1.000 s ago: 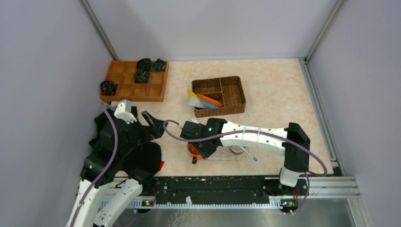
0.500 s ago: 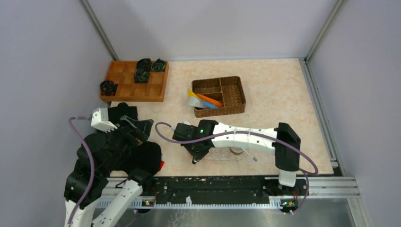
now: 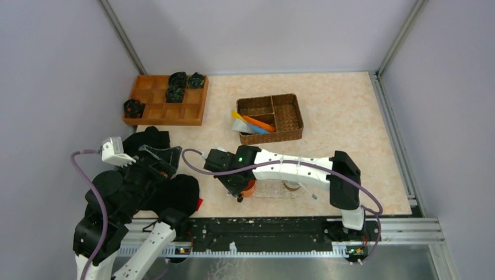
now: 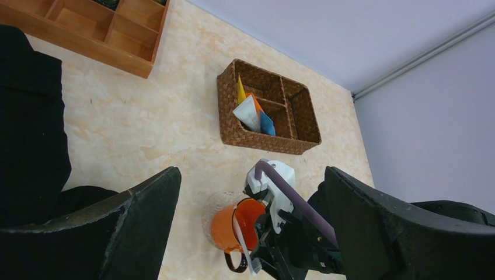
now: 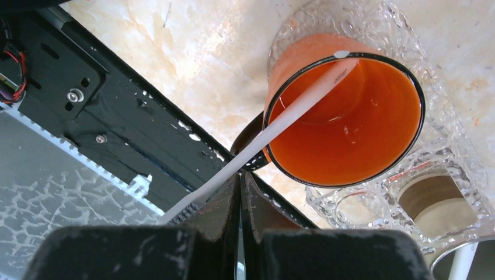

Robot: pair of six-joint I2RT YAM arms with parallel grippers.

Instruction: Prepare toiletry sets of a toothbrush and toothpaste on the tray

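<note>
Right arm's slid left since earlier. The toothbrush [image 5: 292, 108], a slim white stick, leans with one end inside the orange mug [image 5: 350, 134]; the mug sits on the bumpy clear tray [image 5: 373, 23]. Right gripper [image 5: 239, 192] is shut on nothing beside it, left gripper [image 4: 251, 175] gapes wide, empty.

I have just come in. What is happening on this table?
The right gripper is shut, empty, beside a white toothbrush, whose end is inside the orange mug on the clear tray. The left gripper is open, holding nothing, to the left. The tubes lie in the basket.
</note>
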